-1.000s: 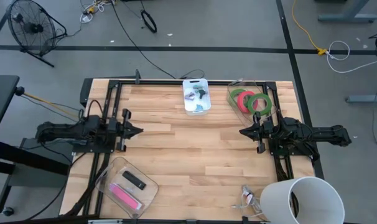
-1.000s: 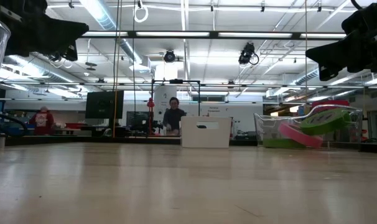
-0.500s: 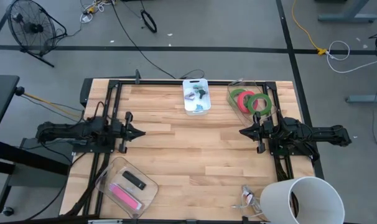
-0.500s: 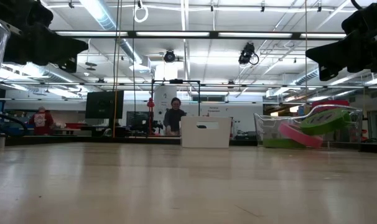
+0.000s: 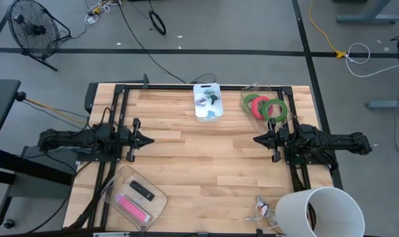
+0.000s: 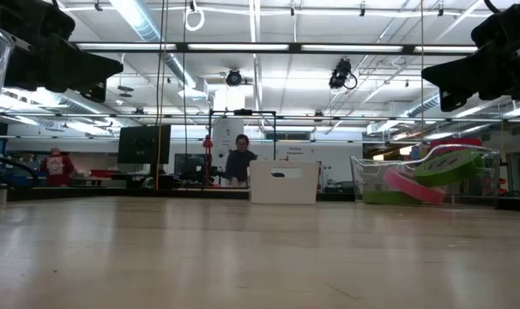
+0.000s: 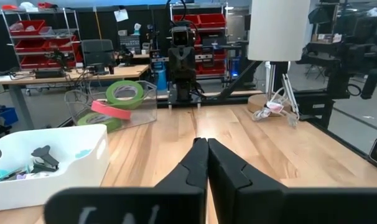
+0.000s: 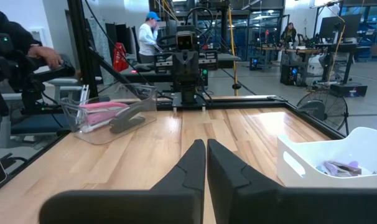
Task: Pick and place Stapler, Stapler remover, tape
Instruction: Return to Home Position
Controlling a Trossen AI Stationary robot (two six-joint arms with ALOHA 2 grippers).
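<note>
Three tape rolls, two green and one red (image 5: 259,105), lean on one another inside a clear container (image 5: 247,91) at the table's far right; they also show in the left wrist view (image 7: 120,99) and the low view (image 6: 432,176). A pink stapler (image 5: 132,207) and a black piece (image 5: 141,191) lie in a clear container at the near left. Small dark items (image 5: 212,99) lie in a white bin. My left gripper (image 5: 151,139) hovers shut and empty at the left middle. My right gripper (image 5: 255,139) hovers shut and empty at the right middle.
The white bin (image 5: 198,113) stands at the far middle. A large white cylinder (image 5: 321,210) stands at the near right corner, with a small clear wire-like thing (image 5: 261,209) beside it. Bare wood lies between the two grippers. People show in the room behind the table.
My left gripper has sunk a little, staying shut.
</note>
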